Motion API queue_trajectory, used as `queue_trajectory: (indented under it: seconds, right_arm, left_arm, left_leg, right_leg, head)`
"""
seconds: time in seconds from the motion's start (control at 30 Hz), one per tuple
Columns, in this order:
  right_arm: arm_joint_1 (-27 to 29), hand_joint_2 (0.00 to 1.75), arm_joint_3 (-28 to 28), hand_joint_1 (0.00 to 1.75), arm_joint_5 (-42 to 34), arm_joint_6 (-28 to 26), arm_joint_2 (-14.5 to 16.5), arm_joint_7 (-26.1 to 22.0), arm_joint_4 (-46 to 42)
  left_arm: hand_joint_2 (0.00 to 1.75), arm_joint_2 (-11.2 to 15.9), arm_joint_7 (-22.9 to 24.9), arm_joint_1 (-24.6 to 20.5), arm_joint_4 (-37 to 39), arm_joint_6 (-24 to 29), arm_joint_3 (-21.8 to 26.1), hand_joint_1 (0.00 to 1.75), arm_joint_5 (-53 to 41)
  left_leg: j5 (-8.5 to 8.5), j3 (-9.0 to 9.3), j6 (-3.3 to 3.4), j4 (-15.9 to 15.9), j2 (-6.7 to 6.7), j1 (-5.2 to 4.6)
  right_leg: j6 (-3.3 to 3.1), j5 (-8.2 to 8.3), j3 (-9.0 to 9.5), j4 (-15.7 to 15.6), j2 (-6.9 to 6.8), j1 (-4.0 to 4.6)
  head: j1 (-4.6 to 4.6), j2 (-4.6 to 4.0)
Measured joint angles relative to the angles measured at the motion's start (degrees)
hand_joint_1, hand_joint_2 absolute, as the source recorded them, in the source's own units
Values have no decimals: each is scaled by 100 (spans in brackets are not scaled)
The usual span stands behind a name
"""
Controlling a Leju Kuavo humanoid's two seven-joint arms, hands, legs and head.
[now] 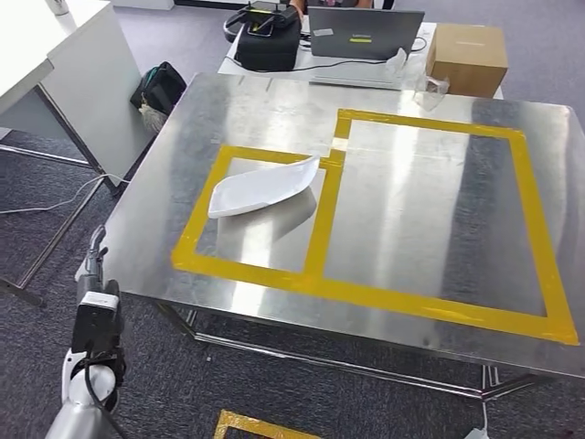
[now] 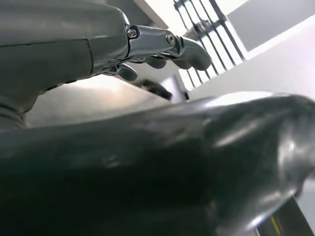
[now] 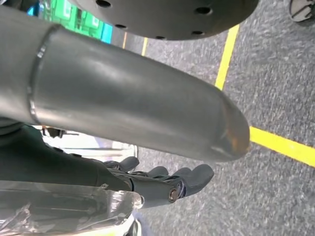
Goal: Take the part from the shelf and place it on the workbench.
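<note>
Part point(image 1: 262, 187) lies on workbench point(image 1: 414, 210) inside tape; we see left hand point(image 1: 93, 261) beside workbench, apparently empty, fingers apart; a swing could knock it.

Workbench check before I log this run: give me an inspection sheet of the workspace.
Surface: steel workbench marked with two yellow tape rectangles.
Job's things: white part lies flat inside the smaller taped rectangle.
Clutter: nothing seen on the workbench besides the part.
Hands: left hand hangs below the bench's near left corner, holding nothing, fingers extended; right hand hangs over grey carpet, fingers apart, with clear plastic film beside it.
Cables: a white cable runs across the floor.
Surroundings: rear desk with laptop, black bag, cardboard box; yellow floor tape.
</note>
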Motion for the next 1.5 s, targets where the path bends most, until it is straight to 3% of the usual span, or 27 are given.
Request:
queue_trajectory:
  seconds: [0.07,0.13,0.2,0.27,0.33,0.4,0.47,0.53,0.6,0.67,0.77,0.8,0.83,0.9,0.97,1.03,1.1,1.13,1.17,1.2,1.27,1.3,1.33,1.37,1.4,1.43,1.5]
  right_arm:
    - [32,0,-30,0,1,-39,0,-1,32]
    - [53,0,-53,0,27,-73,0,-1,65]
    - [94,0,-65,0,91,-91,0,-1,90]
    - [135,0,-65,0,155,-89,0,-1,120]
    - [152,0,-66,0,193,-85,0,-1,147]
    - [151,0,-66,0,211,-81,0,-1,157]
    - [144,0,-67,0,219,-80,0,-3,161]
    - [137,0,-68,0,223,-80,-2,-15,171]
    - [118,0,-69,0,225,-79,0,-26,180]
    - [102,0,-71,0,225,-77,4,-34,185]
    - [114,0,-75,0,229,-73,4,-51,187]
    - [117,0,-78,0,235,-68,3,-51,187]
    - [116,0,-80,0,244,-62,2,-52,187]
    - [109,0,-84,0,269,-54,2,-52,187]
    - [100,0,-85,0,301,-48,-1,-51,187]
    - [102,0,-86,0,326,-28,-7,-51,192]
    - [107,0,-87,0,339,-4,-2,-52,208]
    - [109,0,-88,0,341,4,2,-53,220]
    - [120,0,-91,0,342,10,7,-53,232]
    - [141,0,-97,0,339,16,9,-53,245]
    - [192,0,-115,0,331,25,11,-52,271]
    - [207,0,-125,0,327,29,11,-51,282]
    - [211,0,-137,0,326,29,11,-51,289]
    - [208,0,-148,0,326,29,9,-51,293]
    - [204,0,-157,0,327,27,6,-51,294]
    - [199,0,-164,0,327,25,3,-51,294]
    - [189,0,-169,0,328,20,-7,-51,295]
  left_arm:
    - [0,-130,-8,49,44,121,356,0,203]
    - [0,-266,-20,92,183,136,761,0,484]
    - [0,-378,-66,81,423,106,1157,0,672]
    - [0,-454,-129,49,724,159,1503,0,702]
    - [0,-515,-174,6,1054,235,1818,0,722]
    - [0,-563,-212,-49,1354,277,2091,0,750]
    - [0,-600,-240,-103,1558,293,2278,0,761]
    - [0,-622,-248,-153,1687,303,2391,0,762]
    - [0,-634,-251,-175,1787,309,2479,0,763]
    - [0,-646,-252,-187,1860,314,2547,0,764]
    - [0,-660,-225,-236,1951,358,2584,0,725]
    - [0,-663,-172,-249,2007,386,2595,0,691]
    - [0,-659,-92,-268,2103,404,2618,0,656]
    - [0,-621,107,-350,2476,283,2712,0,688]
    - [0,-540,275,-494,3083,-80,2875,0,898]
    - [0,-453,463,-622,3778,-514,3081,0,1126]
    - [0,-358,755,-641,4437,-841,3289,0,1223]
    - [0,-318,924,-609,4734,-954,3377,0,1194]
    - [0,-284,1092,-571,4977,-1020,3437,0,1081]
    - [0,-266,1248,-542,5192,-1060,3453,0,874]
    - [0,-249,1532,-524,5555,-1104,3353,0,347]
    - [0,-253,1651,-518,5713,-1133,3255,0,119]
    - [0,-263,1746,-502,5845,-1168,3152,0,-60]
    - [0,-278,1819,-483,5961,-1206,3051,0,-207]
    - [0,-295,1867,-467,6063,-1248,2948,0,-343]
    - [0,-316,1890,-461,6144,-1281,2850,0,-452]
    - [0,-362,1893,-476,6245,-1319,2669,0,-591]
  left_leg:
    - [53,40,19,-231,-26,-37]
    - [180,-23,62,-297,-116,-14]
    - [286,-104,105,-336,-204,31]
    - [358,-197,118,-326,-305,46]
    - [405,-263,107,-301,-408,48]
    - [433,-316,82,-260,-524,59]
    - [470,-378,30,-217,-638,72]
    - [539,-437,-48,-197,-752,90]
    - [587,-483,-120,-185,-836,109]
    - [363,-595,-174,16,-685,111]
    - [-390,-929,-257,1004,-375,127]
    - [-502,-991,-281,1309,-350,140]
    - [-474,-983,-300,1475,-340,152]
    - [-132,-702,-331,1287,-299,178]
    - [60,-101,-355,509,-84,191]
    - [-44,354,-280,-213,97,144]
    - [-61,397,-135,-430,59,61]
    - [-6,347,-75,-429,21,38]
    - [55,291,-13,-431,-24,28]
    - [125,222,41,-434,-77,29]
    - [278,51,111,-428,-240,17]
    - [359,-46,127,-426,-326,3]
    - [441,-148,135,-423,-410,-15]
    - [520,-249,137,-420,-483,-30]
    - [599,-347,136,-418,-557,-40]
    - [678,-432,131,-414,-636,-44]
    - [826,-571,109,-400,-780,-59]
  right_leg:
    - [56,110,-12,-68,-126,-5]
    - [125,37,-61,-38,-48,-22]
    - [182,-369,-209,392,175,-33]
    - [210,-812,-375,1126,277,-39]
    - [216,-900,-318,1420,288,-42]
    - [202,-668,127,865,354,-50]
    - [170,-557,643,127,602,-77]
    - [139,-580,823,-142,732,-83]
    - [82,-527,786,-159,608,-75]
    - [-20,-451,721,-181,467,-80]
    - [-100,-307,534,-189,224,-65]
    - [-100,-252,459,-189,141,-58]
    - [-96,-194,381,-188,62,-54]
    - [-75,-66,218,-186,-88,-50]
    - [-27,51,91,-170,-205,-41]
    - [43,169,32,-158,-317,-52]
    - [116,293,18,-188,-429,-110]
    - [153,278,7,-186,-405,-148]
    - [182,141,-24,-104,-302,-172]
    - [200,-117,-76,95,-151,-180]
    - [189,-788,-213,812,160,-159]
    - [165,-996,-256,1189,237,-132]
    - [130,-1046,-245,1446,280,-99]
    - [84,-962,-156,1527,309,-58]
    - [33,-798,33,1399,342,-16]
    - [-22,-653,324,1079,421,23]
    - [-105,-667,1036,126,668,56]
  head:
    - [-2,0]
    - [0,0]
    - [15,1]
    - [21,1]
    - [18,1]
    - [18,1]
    - [15,1]
    - [13,1]
    - [15,1]
    - [-13,0]
    - [-60,0]
    - [-60,0]
    - [-60,0]
    - [-61,0]
    - [-61,0]
    - [-54,0]
    - [-52,1]
    - [-60,1]
    - [-60,1]
    - [-60,1]
    - [-54,1]
    - [-52,1]
    - [-53,1]
    - [-55,1]
    - [-56,1]
    - [-57,1]
    - [-60,1]
